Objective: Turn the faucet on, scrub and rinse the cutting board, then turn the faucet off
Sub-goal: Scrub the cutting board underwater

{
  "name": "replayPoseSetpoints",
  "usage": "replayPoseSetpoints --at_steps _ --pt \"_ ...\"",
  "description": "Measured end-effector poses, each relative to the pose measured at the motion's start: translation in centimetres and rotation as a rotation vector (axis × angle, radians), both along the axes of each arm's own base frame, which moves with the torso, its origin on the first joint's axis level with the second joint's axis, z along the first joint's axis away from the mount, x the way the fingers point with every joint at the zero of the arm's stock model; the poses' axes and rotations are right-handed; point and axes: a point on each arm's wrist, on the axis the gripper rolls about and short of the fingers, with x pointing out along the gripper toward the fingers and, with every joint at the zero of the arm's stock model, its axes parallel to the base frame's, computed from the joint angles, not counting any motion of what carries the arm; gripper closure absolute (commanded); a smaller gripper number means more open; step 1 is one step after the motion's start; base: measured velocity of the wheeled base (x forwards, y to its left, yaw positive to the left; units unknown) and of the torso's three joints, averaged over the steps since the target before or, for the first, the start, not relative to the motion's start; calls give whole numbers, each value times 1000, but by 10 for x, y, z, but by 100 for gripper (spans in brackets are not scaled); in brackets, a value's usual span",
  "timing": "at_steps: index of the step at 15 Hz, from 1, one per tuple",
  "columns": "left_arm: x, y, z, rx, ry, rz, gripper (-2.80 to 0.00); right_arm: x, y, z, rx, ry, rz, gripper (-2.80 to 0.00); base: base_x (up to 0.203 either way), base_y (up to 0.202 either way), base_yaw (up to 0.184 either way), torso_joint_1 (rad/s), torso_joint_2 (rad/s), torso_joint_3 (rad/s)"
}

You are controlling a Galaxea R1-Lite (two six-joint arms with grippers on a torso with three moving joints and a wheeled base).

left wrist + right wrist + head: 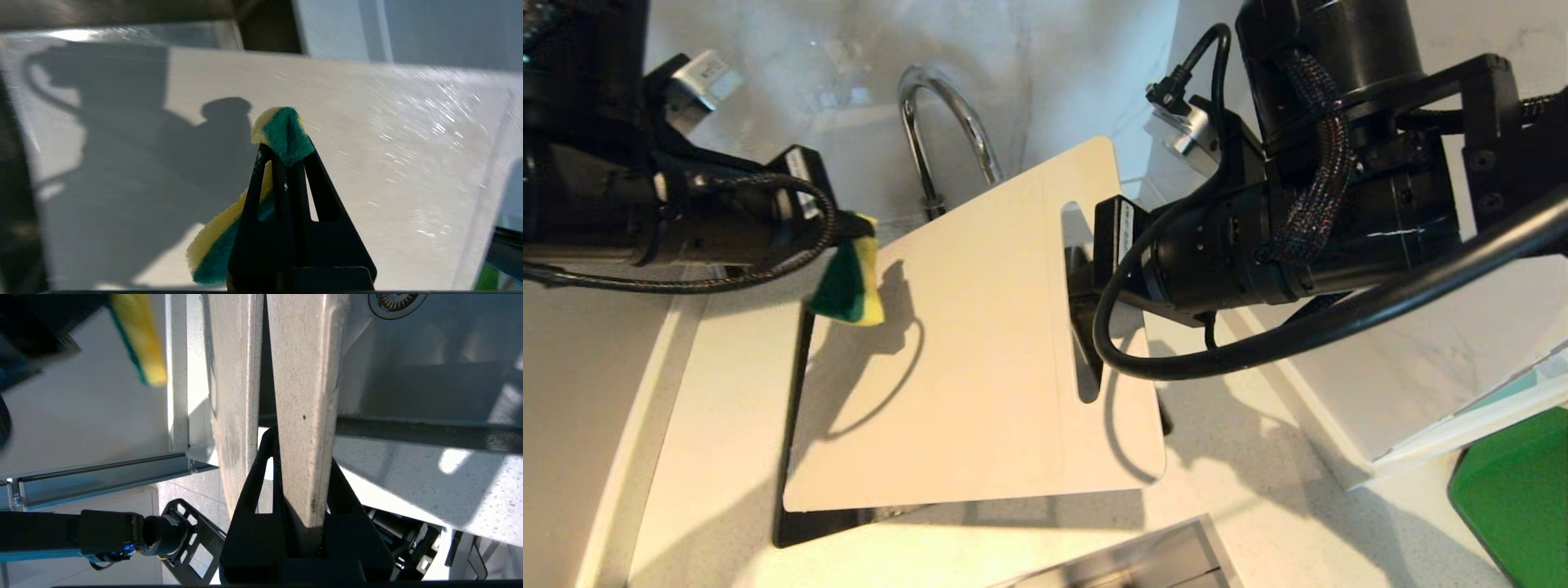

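My left gripper [286,163] pinches a spongy yellow-green sponge [849,282] at the smooth beige cutting board's [980,351] far-left edge. My right gripper [296,457] clamps its slotted end.

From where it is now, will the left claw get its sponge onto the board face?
Probably yes: the left claw, shut on the yellow-green sponge, hovers beside the pale beige plastic cutting board, nothing between them.

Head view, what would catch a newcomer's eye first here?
The big pale cutting board fills the middle, held over the sink by the right gripper, jaws clamped at its handle end. At its left edge, the left gripper pinches a green-and-yellow sponge. The chrome faucet arches behind the board.
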Motion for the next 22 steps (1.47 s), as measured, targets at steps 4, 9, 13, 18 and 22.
replayPoseSetpoints --at_steps 4,9,13,18,22 --pt "26 -38 -21 2 19 -7 0 -3 -2 1 -18 22 -2 0 0 0 0 0 0 0" --pt "54 -20 -56 46 118 50 0 -7 -6 9 -13 12 -6 0 0 0 0 0 0 0" --pt "52 7 -93 38 180 101 0 -9 -15 18 10 -16 -25 0 0 0 0 0 0 0" --pt "60 69 -125 -32 209 187 0 -12 -19 21 19 -24 -30 0 0 0 0 0 0 0" --pt "61 105 -117 -85 193 215 0 -13 -20 20 17 -21 -31 0 0 0 0 0 0 0"
